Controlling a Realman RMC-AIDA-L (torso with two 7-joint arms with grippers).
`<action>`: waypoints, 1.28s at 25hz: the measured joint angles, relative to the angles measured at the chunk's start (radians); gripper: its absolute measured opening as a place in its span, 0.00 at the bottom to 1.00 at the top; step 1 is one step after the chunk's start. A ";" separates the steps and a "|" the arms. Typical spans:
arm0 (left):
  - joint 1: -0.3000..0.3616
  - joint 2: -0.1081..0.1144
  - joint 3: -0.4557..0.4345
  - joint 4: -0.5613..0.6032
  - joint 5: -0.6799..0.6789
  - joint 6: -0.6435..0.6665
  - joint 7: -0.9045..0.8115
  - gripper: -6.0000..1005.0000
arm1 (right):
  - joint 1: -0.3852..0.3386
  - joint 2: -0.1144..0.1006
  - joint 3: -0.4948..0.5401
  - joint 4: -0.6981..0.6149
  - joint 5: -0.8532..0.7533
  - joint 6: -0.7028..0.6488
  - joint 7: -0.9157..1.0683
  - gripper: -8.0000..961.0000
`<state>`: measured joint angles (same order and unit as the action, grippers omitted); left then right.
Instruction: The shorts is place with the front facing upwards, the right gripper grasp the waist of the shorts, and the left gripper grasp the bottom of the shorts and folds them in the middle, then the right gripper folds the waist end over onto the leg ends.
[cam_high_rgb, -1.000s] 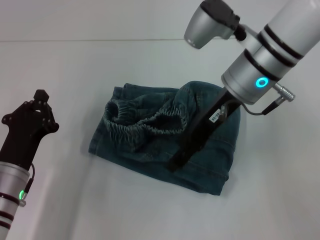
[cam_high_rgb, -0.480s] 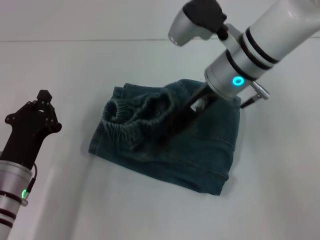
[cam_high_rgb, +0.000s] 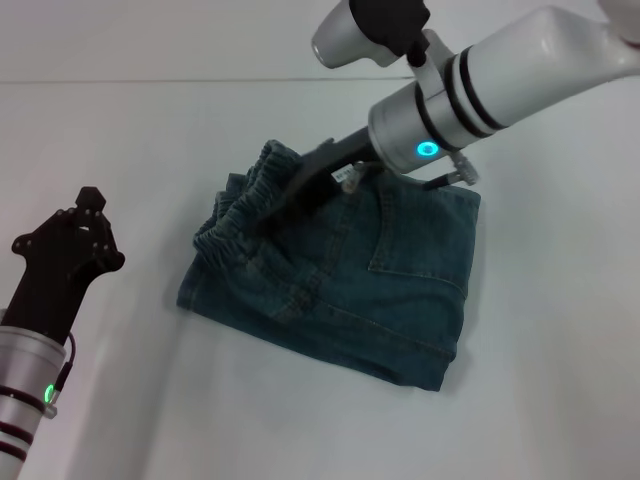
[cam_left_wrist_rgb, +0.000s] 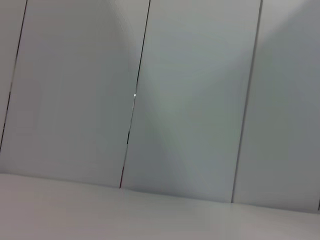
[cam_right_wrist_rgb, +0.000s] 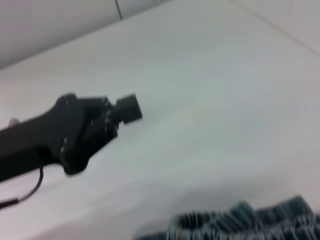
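- the shorts (cam_high_rgb: 350, 285) lie folded into a compact block on the white table (cam_high_rgb: 140, 150), a stitched patch pocket (cam_high_rgb: 425, 245) facing up.
- the waist (cam_high_rgb: 245, 195), a gathered elastic band, runs along the fold's left edge, towards the robot's left; its ruffles also show at the edge of the right wrist view (cam_right_wrist_rgb: 245, 225).
- the right gripper (cam_high_rgb: 275, 215) reaches across the folded denim with its black fingers over the waist; whether they pinch the band or stand apart i cannot tell.
- the left gripper (cam_high_rgb: 85, 215) hangs over bare table well left of the shorts, holding nothing; its fingers are shut.
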<state>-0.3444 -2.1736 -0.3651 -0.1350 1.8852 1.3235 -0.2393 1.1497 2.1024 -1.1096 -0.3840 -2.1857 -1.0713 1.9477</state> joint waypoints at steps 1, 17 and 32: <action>0.000 0.000 0.000 0.000 -0.001 0.000 0.000 0.01 | -0.001 0.001 -0.011 0.010 0.035 0.020 -0.022 0.99; 0.007 0.005 0.014 0.011 0.001 0.030 -0.032 0.02 | -0.347 -0.018 -0.005 -0.150 0.502 -0.072 -0.309 0.99; -0.039 0.011 0.327 0.292 0.075 0.248 -0.488 0.38 | -0.726 -0.140 0.138 -0.197 0.515 -0.497 -0.495 0.99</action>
<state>-0.3832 -2.1628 -0.0381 0.1565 1.9606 1.5718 -0.7271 0.4238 1.9629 -0.9717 -0.5814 -1.6706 -1.5683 1.4526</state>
